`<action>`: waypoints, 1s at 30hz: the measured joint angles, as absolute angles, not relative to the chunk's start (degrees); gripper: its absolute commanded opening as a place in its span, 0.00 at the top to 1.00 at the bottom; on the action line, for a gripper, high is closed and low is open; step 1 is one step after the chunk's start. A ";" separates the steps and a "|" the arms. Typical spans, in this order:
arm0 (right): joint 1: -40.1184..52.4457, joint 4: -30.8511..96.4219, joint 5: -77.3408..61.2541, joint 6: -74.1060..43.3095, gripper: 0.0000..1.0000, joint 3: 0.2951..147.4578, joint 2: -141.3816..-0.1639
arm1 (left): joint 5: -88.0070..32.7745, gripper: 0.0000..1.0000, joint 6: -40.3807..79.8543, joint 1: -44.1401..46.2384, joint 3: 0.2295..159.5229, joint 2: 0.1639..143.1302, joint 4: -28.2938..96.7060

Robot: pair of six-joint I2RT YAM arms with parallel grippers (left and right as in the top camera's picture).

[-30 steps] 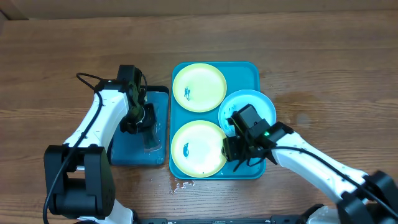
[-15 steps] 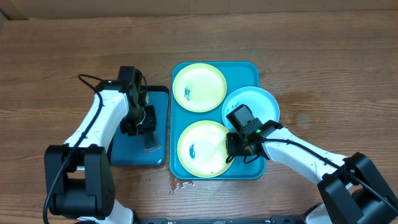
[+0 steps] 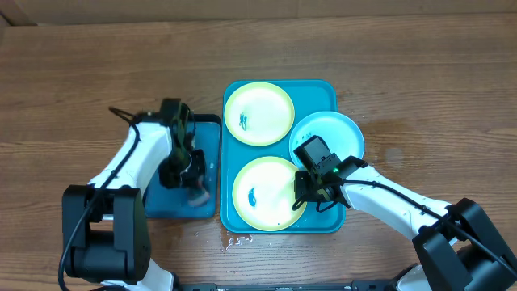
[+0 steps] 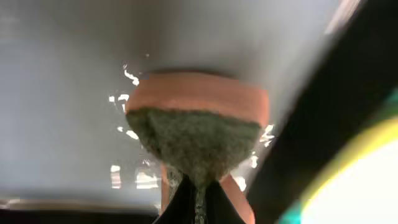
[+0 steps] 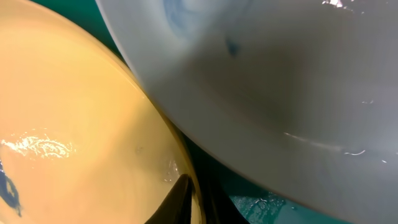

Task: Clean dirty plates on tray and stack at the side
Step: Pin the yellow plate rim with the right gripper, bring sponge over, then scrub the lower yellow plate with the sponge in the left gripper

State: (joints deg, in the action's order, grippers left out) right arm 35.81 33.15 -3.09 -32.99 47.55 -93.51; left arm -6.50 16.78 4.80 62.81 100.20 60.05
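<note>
The teal tray [image 3: 325, 91] holds three plates. A yellow-green plate [image 3: 258, 113] lies at the back and a second yellow-green plate [image 3: 265, 192] at the front, each with a dark blue smear. A light-blue plate [image 3: 327, 135] overhangs the tray's right rim. My right gripper [image 3: 303, 195] is shut on the front plate's right rim; in the right wrist view its fingers [image 5: 194, 199] straddle that rim [image 5: 62, 112] under the light-blue plate [image 5: 280, 81]. My left gripper [image 3: 191, 175] is shut on an orange sponge with a green scourer [image 4: 199, 124] over a small tray.
A smaller black-rimmed blue tray [image 3: 166, 202] with a wet floor [image 4: 62, 93] lies left of the teal tray. Water drops [image 3: 234, 240] lie on the wooden table [image 3: 81, 73] in front of the teal tray.
The front yellow-green plate has slid right in my right gripper's hold, and the light-blue plate shifted slightly right. My left gripper has moved toward the front over the small tray with the sponge.
</note>
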 measured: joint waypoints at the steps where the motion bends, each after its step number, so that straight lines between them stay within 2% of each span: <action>1: 35.83 33.19 -3.01 -33.01 0.90 47.55 -93.51 | -6.48 0.96 16.80 4.91 66.59 100.25 63.46; 8: 36.01 33.28 -2.68 -33.01 0.91 47.57 -93.51 | -8.71 0.96 16.88 9.08 79.18 100.14 67.44; 11: 36.01 33.69 -2.66 -33.80 0.96 47.62 -93.49 | -11.27 0.96 19.07 15.59 77.36 100.14 62.87; 17: 36.03 34.52 -2.59 -35.86 0.96 47.88 -93.38 | -13.37 0.96 25.28 26.00 69.84 100.14 55.66; 25: 36.05 34.54 -2.66 -36.64 0.96 47.88 -93.38 | -12.38 0.96 30.57 32.53 63.33 100.14 46.59; 30: 36.05 34.57 -2.72 -36.86 0.96 47.90 -93.38 | -7.64 0.96 30.98 33.65 62.11 100.20 46.28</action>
State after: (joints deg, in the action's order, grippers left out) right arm 36.05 34.57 -2.72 -36.86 47.90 -93.38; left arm -7.64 30.98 33.65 62.11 100.20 46.28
